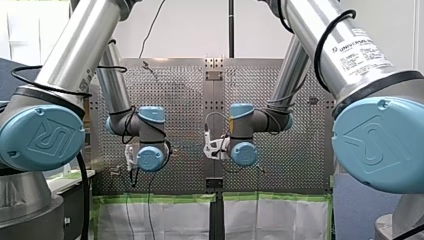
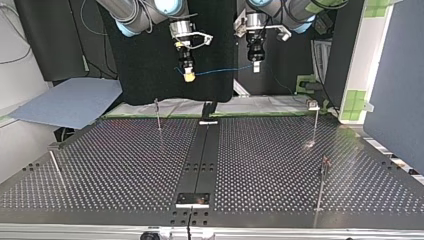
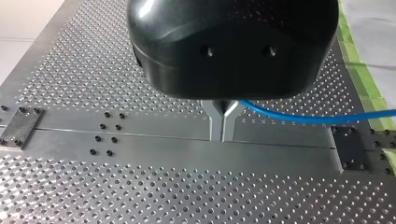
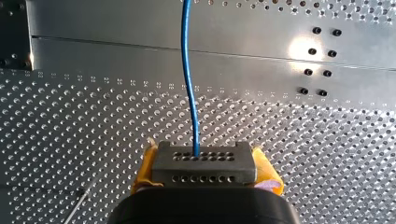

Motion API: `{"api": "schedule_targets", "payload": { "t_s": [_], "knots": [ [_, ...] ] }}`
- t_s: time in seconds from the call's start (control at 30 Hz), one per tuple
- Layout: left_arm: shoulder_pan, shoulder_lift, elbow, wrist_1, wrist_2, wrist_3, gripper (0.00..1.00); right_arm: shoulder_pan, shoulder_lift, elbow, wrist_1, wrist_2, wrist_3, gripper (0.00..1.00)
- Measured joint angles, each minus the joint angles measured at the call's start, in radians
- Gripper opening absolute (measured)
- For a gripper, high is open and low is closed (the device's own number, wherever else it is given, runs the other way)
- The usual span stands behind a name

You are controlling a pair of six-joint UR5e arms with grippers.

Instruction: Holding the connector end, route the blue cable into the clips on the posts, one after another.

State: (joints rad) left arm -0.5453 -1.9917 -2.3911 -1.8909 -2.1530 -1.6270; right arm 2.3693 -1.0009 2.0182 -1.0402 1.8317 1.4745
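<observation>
connector (image 4: pixel 204 164) in right gripper (image 4: pixel 205 171), blue cable (image 4: pixel 188 84) running to left gripper (image 3: pixel 223 127)

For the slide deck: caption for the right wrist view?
Yellow-padded right gripper clamps the connector, blue cable running ahead over perforated table.

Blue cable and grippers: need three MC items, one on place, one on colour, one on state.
1. Where is the blue cable? A lying on the perforated table; B wound round an arm; C strung in air between both grippers.
2. Pads of my right gripper? A yellow; B green; C red.
3. Fingers of my left gripper? A wide open; B shut on the cable; C half open, empty.
Key: C, top view shows it spanning gripper to gripper; A, yellow flanks the connector; B, fingertips meet where the cable emerges.
</observation>
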Motion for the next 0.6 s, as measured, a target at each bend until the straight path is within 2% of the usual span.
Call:
{"api": "schedule_targets", "payload": {
  "t_s": [0.13,0.27,0.37,0.6],
  "knots": [
    [0.001,0.001,-0.001,-0.016,0.001,0.000,0.00,0.004,0.004,0.003,0.004,-0.002,-0.003,0.00],
    [0.002,0.001,-0.001,-0.045,0.002,-0.001,0.00,0.033,0.034,0.010,0.026,-0.004,-0.010,0.00],
    [0.002,0.001,-0.001,-0.052,0.002,-0.001,0.00,0.046,0.063,0.012,0.033,-0.005,-0.012,0.00],
    [0.002,0.002,-0.001,-0.054,0.002,-0.001,0.00,0.052,0.083,0.012,0.035,-0.005,-0.012,0.00]
  ]
}}
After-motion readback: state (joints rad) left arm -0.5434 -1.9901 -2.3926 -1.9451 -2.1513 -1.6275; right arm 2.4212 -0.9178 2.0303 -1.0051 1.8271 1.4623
